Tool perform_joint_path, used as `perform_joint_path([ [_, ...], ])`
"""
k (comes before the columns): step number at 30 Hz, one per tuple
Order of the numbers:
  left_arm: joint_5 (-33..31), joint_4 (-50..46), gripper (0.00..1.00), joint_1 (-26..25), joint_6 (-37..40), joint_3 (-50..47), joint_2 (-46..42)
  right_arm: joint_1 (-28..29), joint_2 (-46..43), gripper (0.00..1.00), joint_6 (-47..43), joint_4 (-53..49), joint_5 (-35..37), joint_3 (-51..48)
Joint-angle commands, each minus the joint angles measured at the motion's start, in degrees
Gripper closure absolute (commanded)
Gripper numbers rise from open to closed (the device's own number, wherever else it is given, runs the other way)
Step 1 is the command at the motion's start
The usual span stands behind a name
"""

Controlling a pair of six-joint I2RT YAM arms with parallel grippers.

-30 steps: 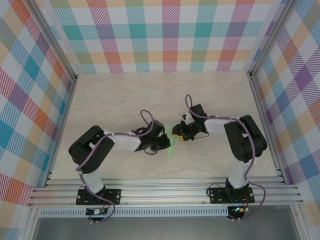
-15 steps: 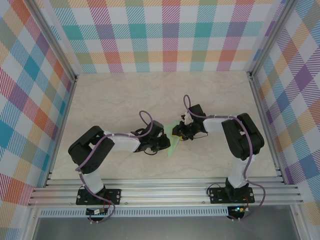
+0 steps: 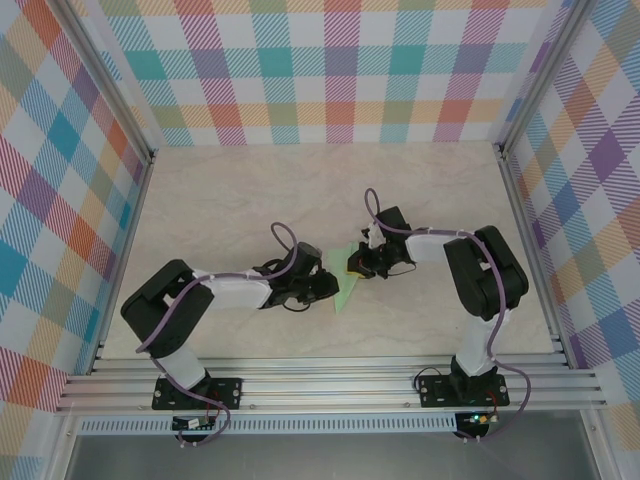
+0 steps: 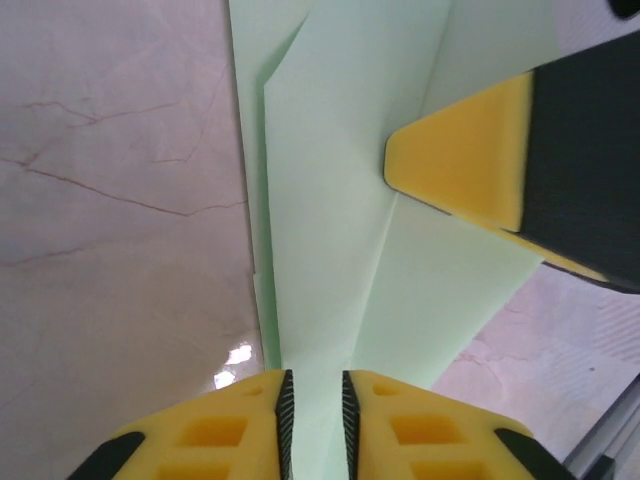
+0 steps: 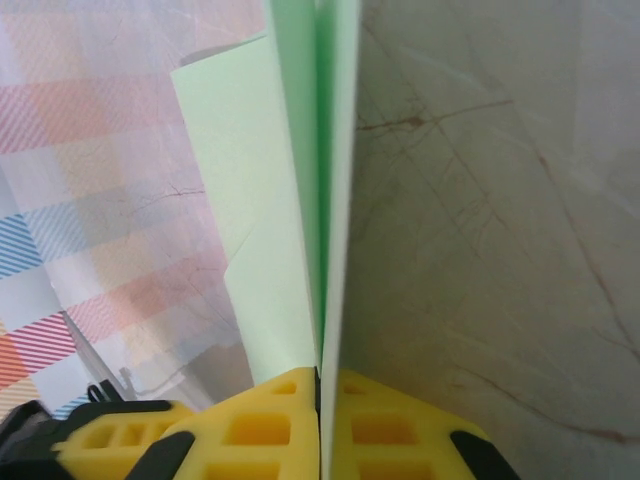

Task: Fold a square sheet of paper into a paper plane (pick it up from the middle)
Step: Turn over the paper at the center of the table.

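Top external view, centre of frame: the paper plane (image 3: 343, 288) is held mid-table (image 3: 250, 190) between both arms. The left tool (image 4: 315, 385) is open over its folded layers, and the right tool (image 5: 320, 378) is clamped on its upright edge.

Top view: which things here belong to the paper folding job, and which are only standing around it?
Job in hand:
- paper, pale green, partly folded
- left gripper, open over the paper
- right gripper, shut on the paper

Not part of the job:
- table
- checked walls
- metal frame
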Motion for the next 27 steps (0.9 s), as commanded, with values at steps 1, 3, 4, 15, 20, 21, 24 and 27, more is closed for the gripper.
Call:
perform_joint_path([
  [1,-4.1,-0.8,0.74,0.4,-0.5,-1.8,-6.1,0.4,-4.8,0.94,-4.2,-6.7,3.6,2.6],
  [3,-7.5,-3.1,0.72,0.5,-0.4,-2.7,-9.8,0.5,-7.0,0.94,-6.4,-11.7,7.2,4.0],
  [4,-9.8,-5.0,0.69,0.5,-0.4,-3.0,-11.8,0.7,-8.2,0.93,-7.7,-15.2,9.8,5.0],
  [15,-27.8,-18.8,0.61,1.6,-3.9,-9.2,-30.9,10.2,-5.2,0.92,-10.8,-54.3,59.5,24.8],
  [20,-34.0,-23.1,0.58,2.1,-7.5,-12.6,-38.8,15.8,1.9,0.92,-7.1,-57.1,64.3,28.2],
  [21,-34.8,-23.9,0.58,2.0,-7.8,-13.0,-40.1,16.9,3.4,0.91,-6.7,-57.3,64.2,29.1],
  [24,-37.5,-27.5,0.56,2.0,-9.0,-14.0,-43.7,20.8,9.0,0.89,-5.2,-58.3,64.2,32.8],
  [27,-38.7,-29.3,0.55,2.1,-9.5,-14.5,-46.3,24.5,14.4,0.89,-4.4,-59.7,64.0,37.4],
])
